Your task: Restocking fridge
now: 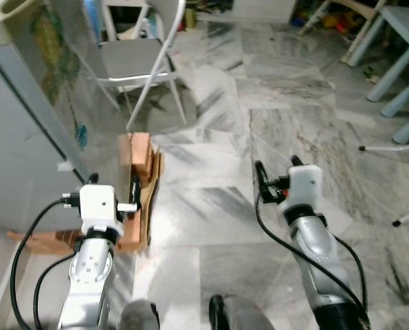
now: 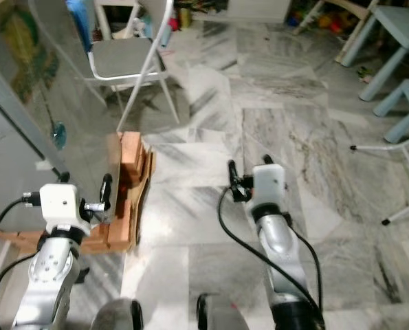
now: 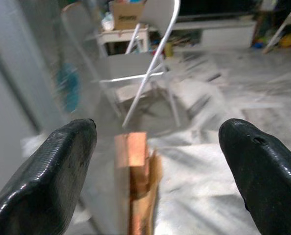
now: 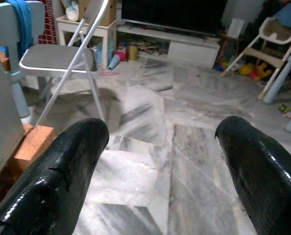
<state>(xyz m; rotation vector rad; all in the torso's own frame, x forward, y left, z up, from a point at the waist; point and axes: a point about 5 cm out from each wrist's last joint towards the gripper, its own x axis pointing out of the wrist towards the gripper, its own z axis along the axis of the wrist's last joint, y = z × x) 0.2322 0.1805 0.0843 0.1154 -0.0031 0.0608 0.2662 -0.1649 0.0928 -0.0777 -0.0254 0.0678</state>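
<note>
Grey fridge (image 1: 12, 137) at ten o'clock, likely heavy and stiff, door edge probably the place to grip; stood just beside left gripper (image 3: 155, 171), fingers spread and empty; right gripper (image 4: 160, 171) at two o'clock, well apart from it, also spread; wooden blocks (image 1: 139, 158) at its base.

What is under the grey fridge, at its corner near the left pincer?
Orange-brown blocks and a piece of cardboard lie stacked under the corner of the fridge, just ahead of the open left pincer. How far they reach beneath is hidden by the fridge body.
</note>
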